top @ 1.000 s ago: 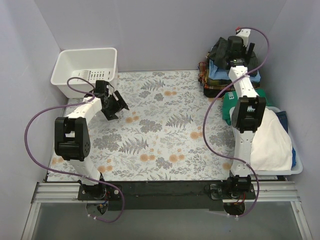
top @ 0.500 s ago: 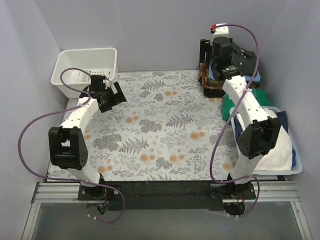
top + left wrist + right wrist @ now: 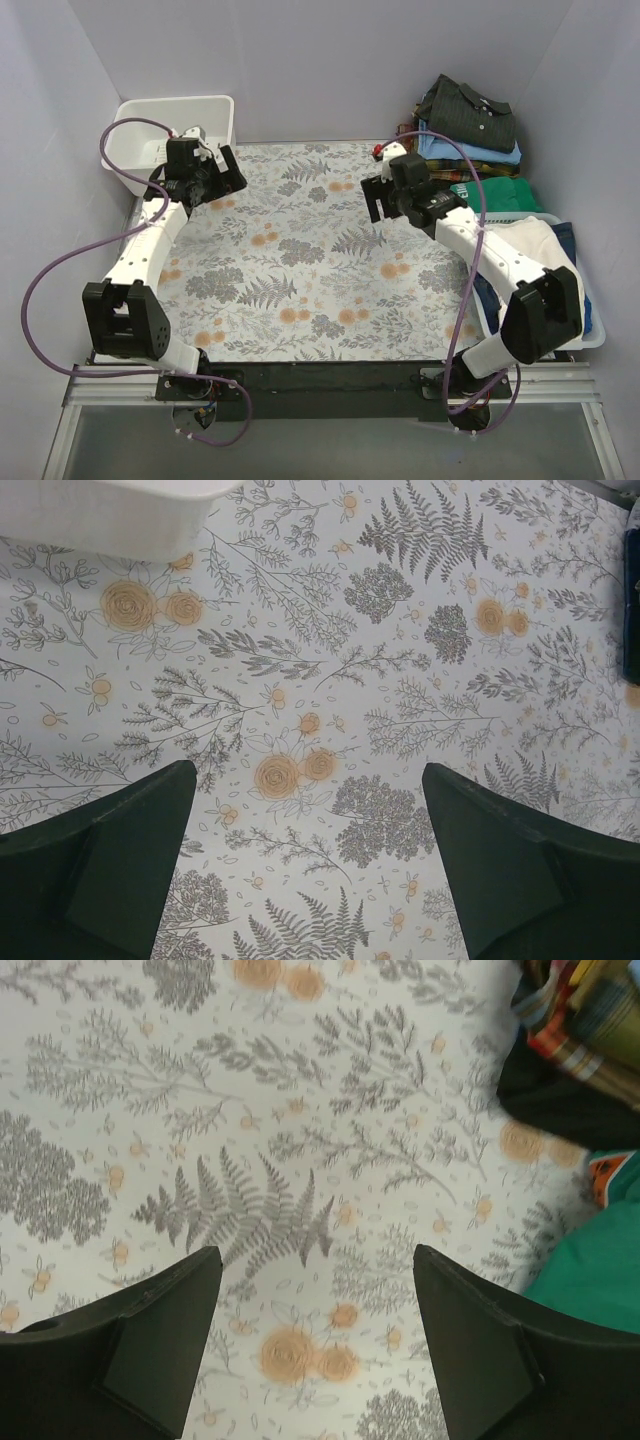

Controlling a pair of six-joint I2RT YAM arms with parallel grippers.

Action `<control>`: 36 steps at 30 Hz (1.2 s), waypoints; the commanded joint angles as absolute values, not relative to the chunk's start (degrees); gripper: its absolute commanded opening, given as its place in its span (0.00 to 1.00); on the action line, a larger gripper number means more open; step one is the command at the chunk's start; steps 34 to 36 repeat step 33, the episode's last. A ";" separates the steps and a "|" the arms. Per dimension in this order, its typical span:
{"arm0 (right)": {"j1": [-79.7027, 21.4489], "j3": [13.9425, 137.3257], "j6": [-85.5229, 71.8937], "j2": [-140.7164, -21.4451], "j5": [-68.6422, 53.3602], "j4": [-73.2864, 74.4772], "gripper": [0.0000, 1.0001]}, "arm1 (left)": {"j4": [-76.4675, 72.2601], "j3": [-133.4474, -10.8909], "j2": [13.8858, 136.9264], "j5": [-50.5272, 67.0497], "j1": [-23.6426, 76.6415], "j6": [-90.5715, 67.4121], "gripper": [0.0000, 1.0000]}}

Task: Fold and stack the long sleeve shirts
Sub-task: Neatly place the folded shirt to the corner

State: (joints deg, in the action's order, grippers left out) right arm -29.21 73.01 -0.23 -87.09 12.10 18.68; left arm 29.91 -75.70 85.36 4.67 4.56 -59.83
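Note:
The black-charcoal long sleeve shirt (image 3: 468, 105) lies folded, collar up, on top of the stack at the back right. Under it are a light blue shirt (image 3: 485, 150) and plaid shirts (image 3: 432, 172); the plaid edge also shows in the right wrist view (image 3: 585, 1010). My right gripper (image 3: 376, 197) is open and empty over the floral tablecloth, left of the stack; the right wrist view (image 3: 315, 1350) shows only cloth pattern between its fingers. My left gripper (image 3: 222, 172) is open and empty at the back left; the left wrist view (image 3: 310, 860) shows bare tablecloth between its fingers.
A white basket (image 3: 150, 115) stands at the back left corner, and its wall shows in the left wrist view (image 3: 100, 510). A green garment (image 3: 492, 190) lies beside the stack. A bin (image 3: 592, 338) at the right edge holds a white garment (image 3: 530, 265) and other clothes.
My right gripper left the stack and swung left over the table, and the dark shirt stays on top. My left gripper moved back toward the white basket.

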 commanded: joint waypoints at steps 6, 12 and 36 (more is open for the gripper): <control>-29.36 62.58 -5.09 -76.38 9.23 19.86 0.86 | 29.88 -71.46 79.28 6.42 7.37 -57.74 0.98; -29.44 56.87 -6.85 -72.95 7.91 20.21 0.85 | 26.20 -63.13 75.33 1.68 15.28 -55.72 0.98; -29.44 51.42 -8.96 -66.97 9.75 19.60 0.85 | 17.58 -52.38 66.97 -1.04 17.84 -56.69 0.98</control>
